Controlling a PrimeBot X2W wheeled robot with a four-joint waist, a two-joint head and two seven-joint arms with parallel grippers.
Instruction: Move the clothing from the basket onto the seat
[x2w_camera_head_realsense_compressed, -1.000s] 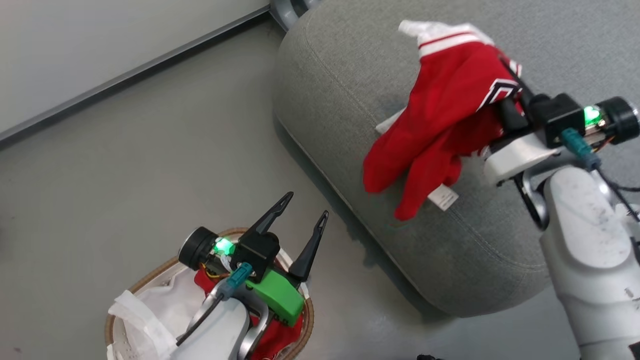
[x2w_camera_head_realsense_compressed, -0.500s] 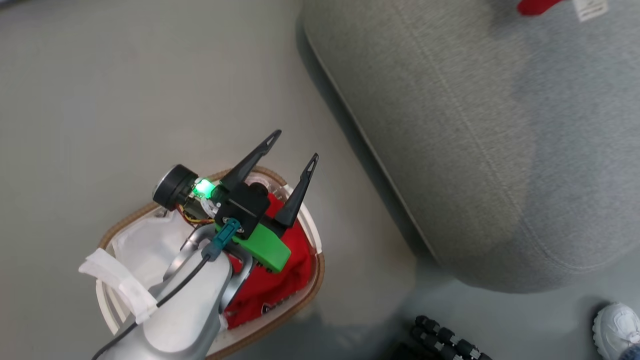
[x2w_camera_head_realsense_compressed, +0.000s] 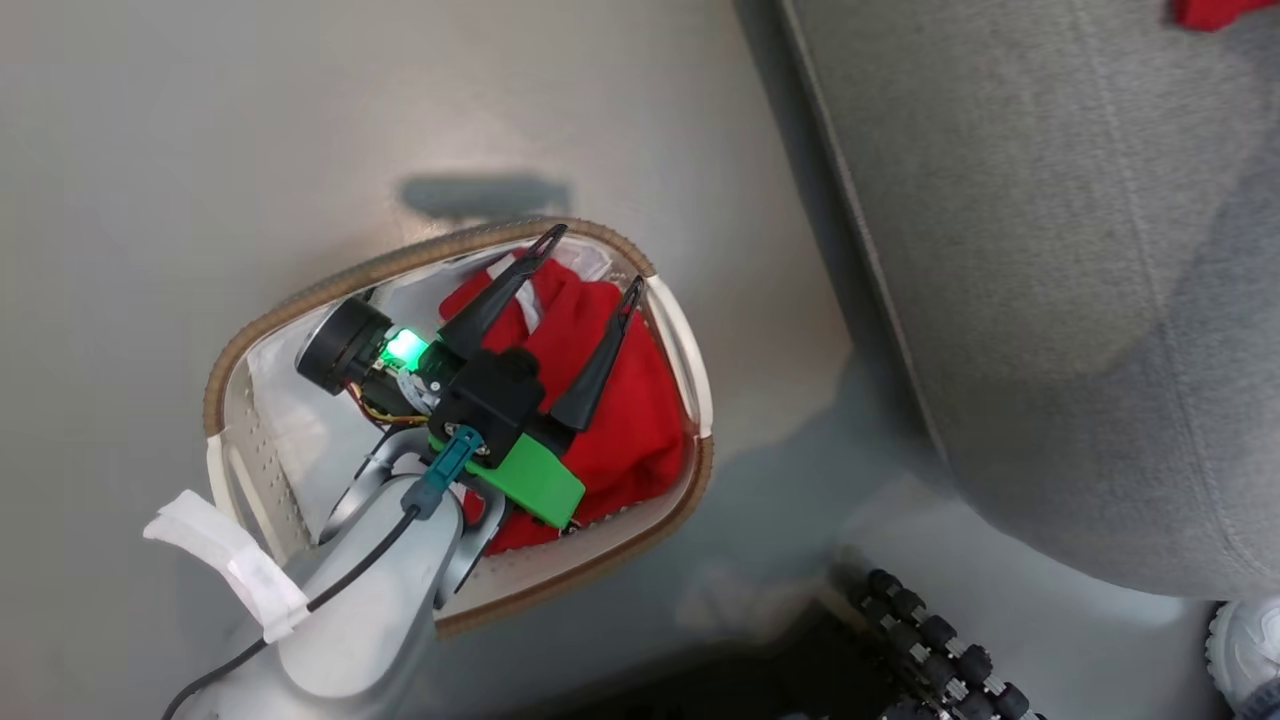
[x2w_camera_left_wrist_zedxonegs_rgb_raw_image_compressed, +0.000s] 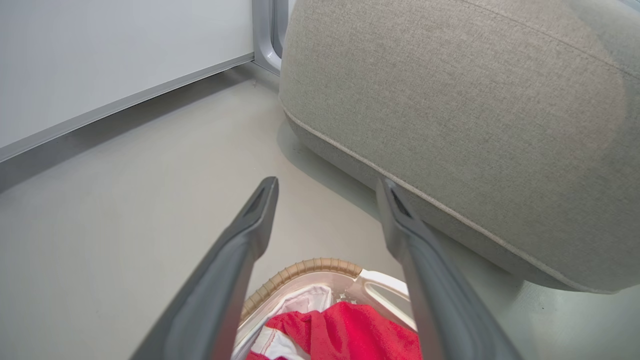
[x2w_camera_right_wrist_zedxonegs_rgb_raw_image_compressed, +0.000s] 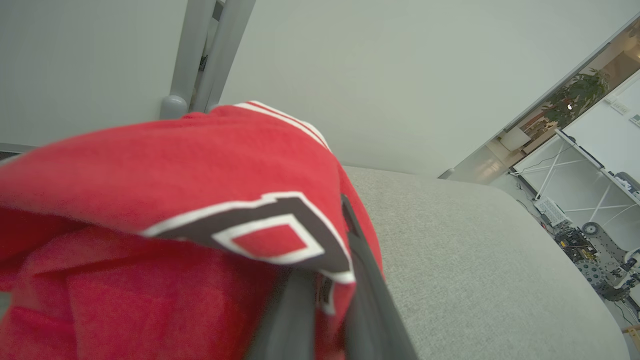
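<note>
Left fingers (x2w_camera_head_realsense_compressed: 500, 295) now deeper over basket (x2w_camera_head_realsense_compressed: 330, 289) clothing (x2w_camera_head_realsense_compressed: 640, 420); seat (x2w_camera_head_realsense_compressed: 1050, 250) garment (x2w_camera_head_realsense_compressed: 1215, 10) mostly off-frame.

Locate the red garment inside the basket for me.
Head view, centre: the red garment lies in the right half of the basket, toward the seat, under the open left pincer.

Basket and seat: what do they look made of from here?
Basket: apparently white moulded plastic, smooth and matte, its wall dotted with small holes; the brown rim looks woven, rattan or an imitation. Seat: grey upholstery fabric, matte, with visible coarse weave and a piped seam.
</note>
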